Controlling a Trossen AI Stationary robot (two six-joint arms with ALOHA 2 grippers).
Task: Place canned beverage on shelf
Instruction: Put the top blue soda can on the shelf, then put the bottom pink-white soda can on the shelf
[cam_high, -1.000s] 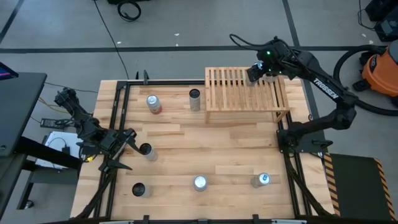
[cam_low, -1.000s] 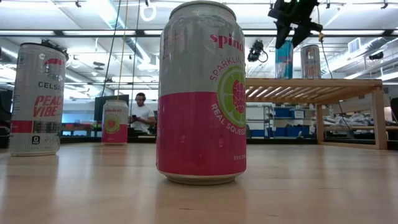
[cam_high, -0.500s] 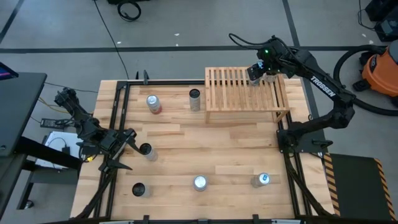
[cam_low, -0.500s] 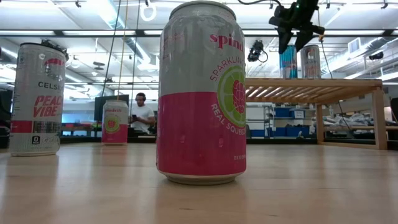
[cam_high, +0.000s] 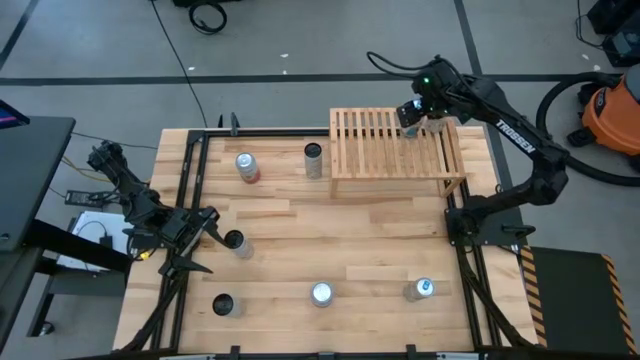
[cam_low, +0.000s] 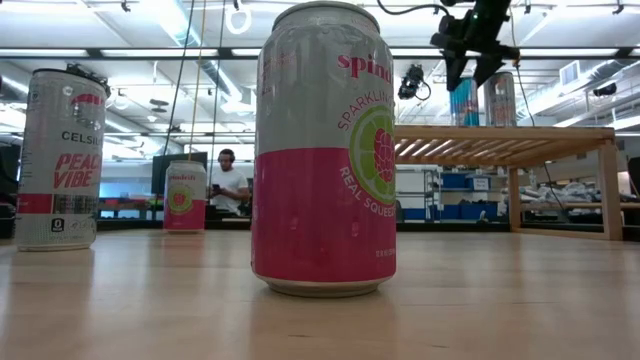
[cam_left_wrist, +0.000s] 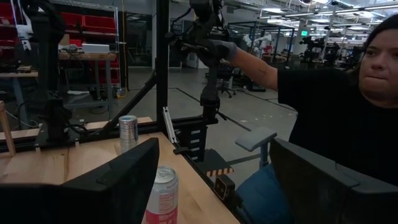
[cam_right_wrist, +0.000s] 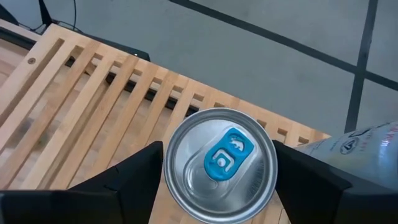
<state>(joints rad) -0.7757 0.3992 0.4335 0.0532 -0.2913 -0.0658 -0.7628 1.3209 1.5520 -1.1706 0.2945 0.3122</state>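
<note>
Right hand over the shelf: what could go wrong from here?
1. The right hand straddles the blue-tab can on the shelf, fingers close to its rim; a sideways pull-out could tip it.
2. A second can stands right beside it and could get knocked too.
3. Both stand near the shelf's far edge, so a fall could go to the floor.

Pink-and-grey can (cam_low: 323, 150), light-wood shelf (cam_high: 395, 143)

An orange vacuum (cam_high: 612, 105) is sitting on the grey floor (right of the table), its black hose (cam_high: 560, 110) curling beside it.
</note>
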